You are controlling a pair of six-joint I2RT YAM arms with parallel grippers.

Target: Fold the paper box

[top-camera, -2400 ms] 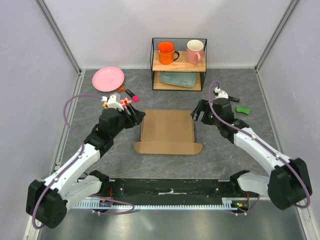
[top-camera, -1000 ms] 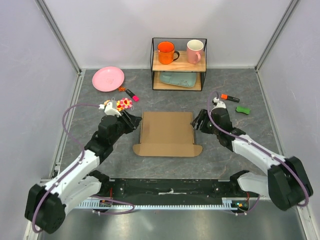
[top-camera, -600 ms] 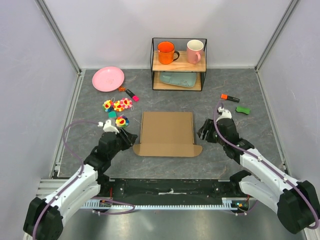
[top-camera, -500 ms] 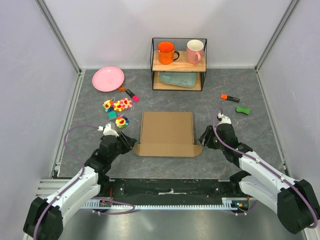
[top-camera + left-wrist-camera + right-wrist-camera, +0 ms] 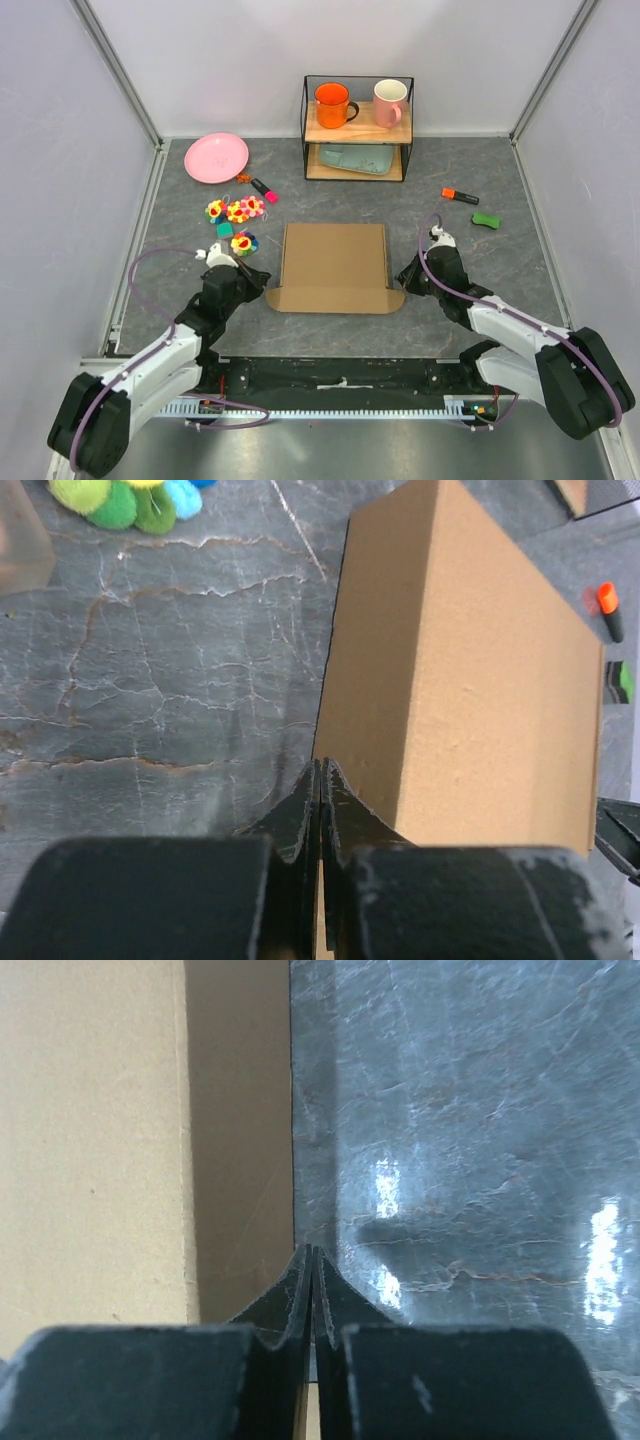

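The one paper box (image 5: pixel 335 262) is lying flat mid-table between the two arms. The left gripper (image 5: pixel 320 785) and right gripper (image 5: pixel 309 1265) are each sitting at a near side edge, fingers pressing together; whether they are pinching cardboard I cannot tell. The overhead view is showing one rack (image 5: pixel 358 128), one pink plate (image 5: pixel 216 157) and two mugs: orange mug (image 5: pixel 332 104), pink mug (image 5: pixel 389 102).

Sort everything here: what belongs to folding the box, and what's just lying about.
For the job: paper box, left gripper, right gripper.

Lying about: pink plate, flower toys, pink marker, orange marker, green piece, wire shelf, orange mug, pink mug.
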